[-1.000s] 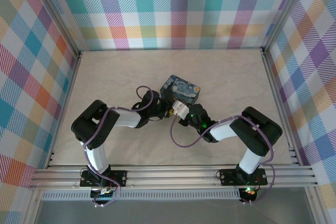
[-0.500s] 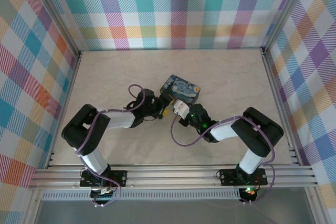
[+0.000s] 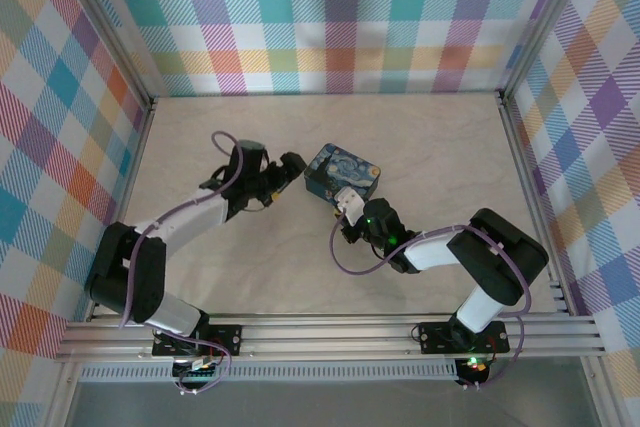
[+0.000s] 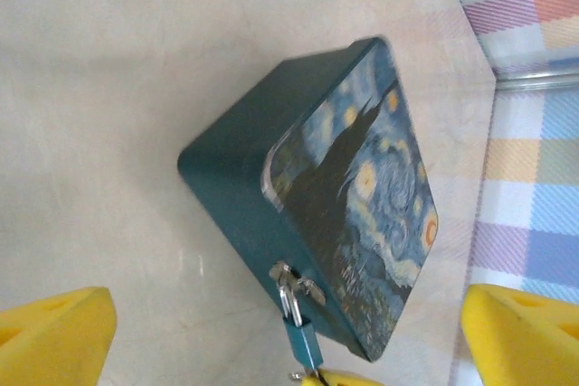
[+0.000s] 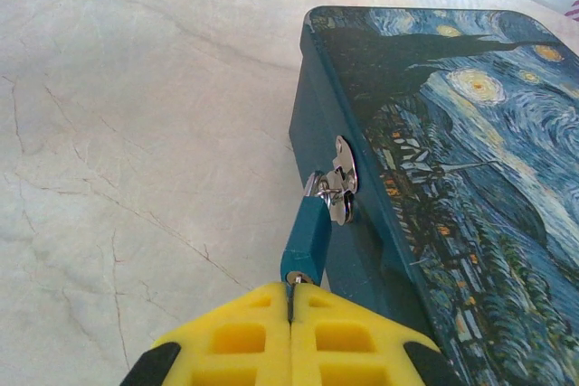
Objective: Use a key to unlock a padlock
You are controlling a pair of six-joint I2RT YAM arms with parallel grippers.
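Pinching key [image 5: 290,286] in right tool [image 5: 289,314] under padlock [image 5: 306,240] at box [image 5: 434,133] front; holding left tool [image 3: 284,173] wide beside box. Looks tiny, stiff, slippery: best gripped by bow.

Overhead; both wrists close on padlock [image 4: 303,341]

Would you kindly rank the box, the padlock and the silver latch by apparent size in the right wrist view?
1. box, by far the largest.
2 and 3. padlock and silver latch look about alike, so I would not rank them.
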